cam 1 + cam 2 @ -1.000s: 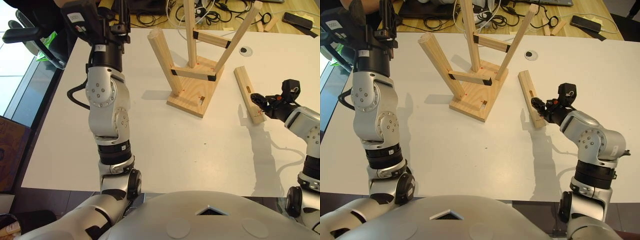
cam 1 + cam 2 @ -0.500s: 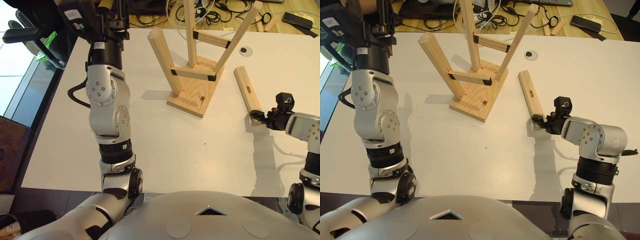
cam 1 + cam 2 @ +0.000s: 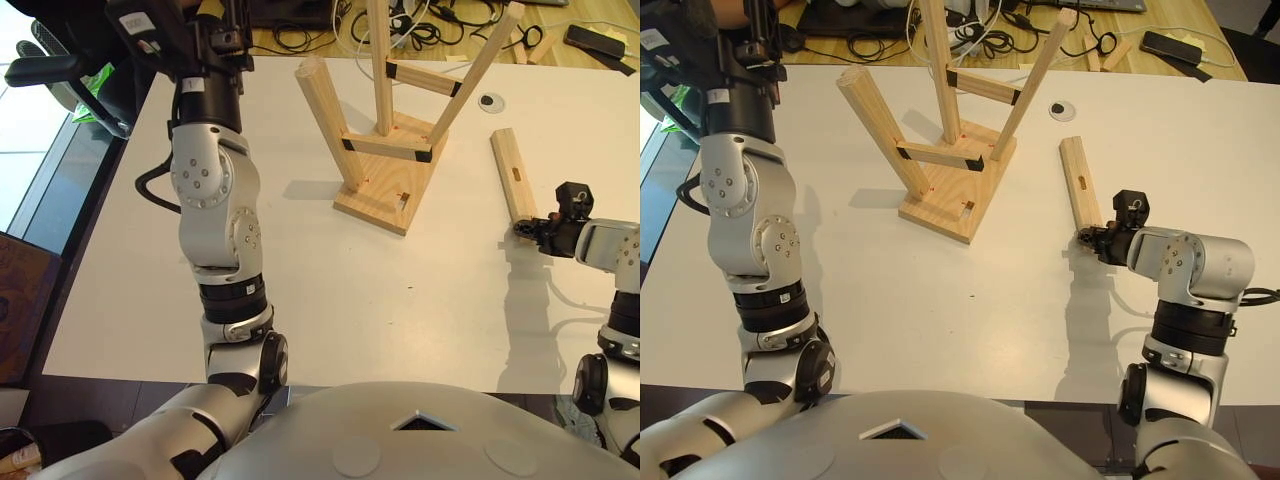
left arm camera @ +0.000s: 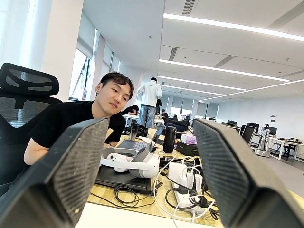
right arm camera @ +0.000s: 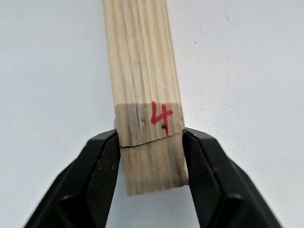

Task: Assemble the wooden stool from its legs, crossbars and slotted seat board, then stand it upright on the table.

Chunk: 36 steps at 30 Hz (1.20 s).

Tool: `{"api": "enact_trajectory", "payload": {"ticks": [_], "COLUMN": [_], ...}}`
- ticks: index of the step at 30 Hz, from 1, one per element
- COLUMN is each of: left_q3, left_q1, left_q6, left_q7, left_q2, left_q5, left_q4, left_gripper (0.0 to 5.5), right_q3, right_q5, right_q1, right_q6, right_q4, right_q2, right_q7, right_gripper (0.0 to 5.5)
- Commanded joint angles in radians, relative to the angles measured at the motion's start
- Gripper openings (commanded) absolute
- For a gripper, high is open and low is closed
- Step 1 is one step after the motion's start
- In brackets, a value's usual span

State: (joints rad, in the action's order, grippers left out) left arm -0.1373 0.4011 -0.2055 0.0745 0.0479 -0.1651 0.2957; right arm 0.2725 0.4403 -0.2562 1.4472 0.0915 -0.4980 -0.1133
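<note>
While I looked down through the head views, loose leg point(image 3: 517, 175): lay flat on the table point(image 3: 300, 300), long axis running away from me, far end leaning a little to my left.
Right gripper point(image 3: 527, 228): at the leg's near end, clamped across its width; by far the nearer of my two.
Seat board point(image 3: 375, 200): upside down, to the left of the loose leg and well apart from it; three legs point(image 3: 330, 115) stood up from it, one crossbar joined two of them, the other had a free end.
Empty slot point(image 3: 403, 197): at the board's near corner, on the side facing my right; I judged the leg had to be lifted, stood on end and carried left to it.
Open room: bare table between leg and board; table's near edge lay behind the gripper, toward me.
Left arm point(image 3: 205, 190): raised over the table's far left corner, well apart from the seat board.
Left wrist view, left gripper point(image 4: 152, 171): spread wide, nothing between its pads; pointed out into the room, not at the table.
Right wrist view, fingers point(image 5: 102, 171): one on each long side of the leg, touching the wood just short of its cut end; the leg stretched straight away from the wrist.
Risk, as I judged: a hold at the very end, so the leg could swing or slip when raised.
</note>
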Motion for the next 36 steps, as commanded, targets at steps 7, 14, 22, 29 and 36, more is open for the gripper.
{"api": "enact_trajectory", "payload": {"ticks": [7,14,22,29,36], "left_q3": [-0.018,-0.044,-0.128,-0.028,0.026], "left_q1": [0.055,0.136,0.387,0.276,0.243], "left_q6": [0.006,-0.015,-0.267,-0.567,-0.584], "left_q7": [-0.007,-0.04,-0.139,-0.192,-0.191], "left_q2": [0.024,0.078,0.088,-0.006,-0.023], "left_q5": [0.007,-0.014,-0.37,-0.738,-0.788], "left_q4": [-0.036,-0.048,-0.074,0.055,0.085], "left_gripper": [3.3,3.3,3.3,3.3,3.3], "right_q3": [0.1,0.001,-0.083,-0.231,-0.326], "right_q5": [-0.08,-0.222,-0.413,-0.213,-0.069], "right_q1": [-0.076,-0.053,-0.225,-0.352,-0.316], "right_q6": [-0.184,-0.598,-1.175,-1.134,-0.994], "right_q4": [0.021,0.067,0.055,0.216,0.327], "right_q2": [0.166,0.155,0.009,0.127,0.189], "right_q7": [0.09,0.102,0.029,-0.176,-0.273], "right_gripper": [2.0,2.0,2.0,1.99,1.99]}}
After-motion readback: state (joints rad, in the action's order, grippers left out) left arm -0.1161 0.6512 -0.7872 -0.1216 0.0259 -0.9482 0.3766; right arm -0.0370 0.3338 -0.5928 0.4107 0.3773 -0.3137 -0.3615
